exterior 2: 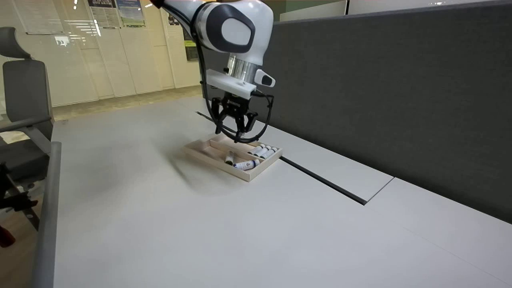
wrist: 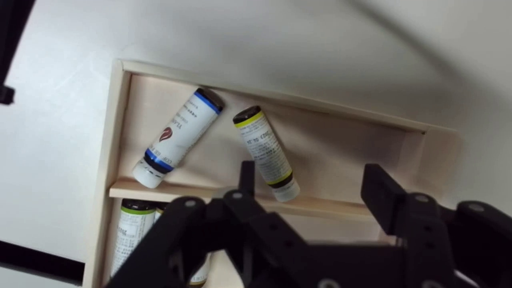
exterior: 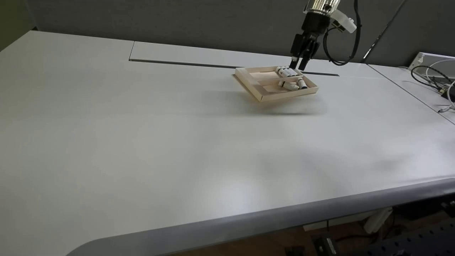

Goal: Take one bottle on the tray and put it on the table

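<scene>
The desk (exterior: 160, 142) spreads wide and pale, with a narrow dark strip (exterior 2: 320, 179) set near its back and a grey partition (exterior 2: 360, 100) standing behind it. The arm (exterior 2: 236, 32) reaches down over the back part of the desk, well away from the front edge. Below it the wooden tray (exterior: 289, 95) rests on the desk near the strip, split in two by a low divider (wrist: 320, 206). The pincer (wrist: 311, 176) hangs above the tray, its fingers spread well apart with nothing held between them.

Inside the tray, a row of bottles (exterior 2: 262, 151) lies side by side at one end of one compartment. In the other compartment, the blue-banded bottle (wrist: 183, 132) and the yellow-banded bottle (wrist: 265, 148) lie slanted and apart, white caps at the divider; whether the caps rest on it I cannot tell.

The step in hand looks to be lining up for a grasp, with the lift and the setting-down not yet done. The yellow-banded bottle seems the likeliest pick: in the wrist view its cap shows within the gap, close to one finger. The next move likely calls for centring that bottle in the gap, toward its body rather than the cap, then going down without bumping the divider. After that come a firm squeeze, a lift over the rim and a gentle laying-down on the desk.
</scene>
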Controlling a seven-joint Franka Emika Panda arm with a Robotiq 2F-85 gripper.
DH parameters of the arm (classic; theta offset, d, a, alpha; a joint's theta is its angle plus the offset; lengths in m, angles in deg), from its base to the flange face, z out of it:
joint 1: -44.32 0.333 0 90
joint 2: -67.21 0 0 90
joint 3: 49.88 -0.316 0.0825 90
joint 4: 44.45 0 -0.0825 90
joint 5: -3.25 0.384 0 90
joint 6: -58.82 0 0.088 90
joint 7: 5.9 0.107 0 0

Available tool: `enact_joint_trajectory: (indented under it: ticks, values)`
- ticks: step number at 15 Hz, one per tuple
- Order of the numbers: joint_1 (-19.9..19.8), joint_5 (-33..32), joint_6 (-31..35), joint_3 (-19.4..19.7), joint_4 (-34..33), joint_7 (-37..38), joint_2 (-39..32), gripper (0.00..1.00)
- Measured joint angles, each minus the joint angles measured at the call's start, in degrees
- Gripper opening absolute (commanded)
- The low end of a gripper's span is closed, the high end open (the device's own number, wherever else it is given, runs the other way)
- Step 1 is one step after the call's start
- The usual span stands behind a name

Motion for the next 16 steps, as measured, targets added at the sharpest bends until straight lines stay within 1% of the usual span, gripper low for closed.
enact_joint_trajectory:
  ticks: [1,6,9,10,11,13,14,16]
  values:
    - [0.5,-0.6,1.0,0.0,0.1,0.0,-0.7,1.00]
    - [2.5,-3.8,6.9,0.4,0.4,0.0,-3.7,1.00]
    - [3.1,-4.8,8.9,0.5,0.8,0.0,-4.5,1.00]
    - [3.2,-4.9,9.3,0.5,1.0,0.0,-4.6,0.75]
    - [3.3,-5.0,9.4,0.5,1.2,0.0,-4.7,0.74]
    - [3.4,-5.2,9.6,0.5,1.6,0.0,-4.7,0.60]
    - [3.5,-5.3,9.6,0.5,1.8,0.0,-4.7,0.51]
    - [3.5,-5.5,9.6,0.5,2.0,0.0,-4.7,0.38]
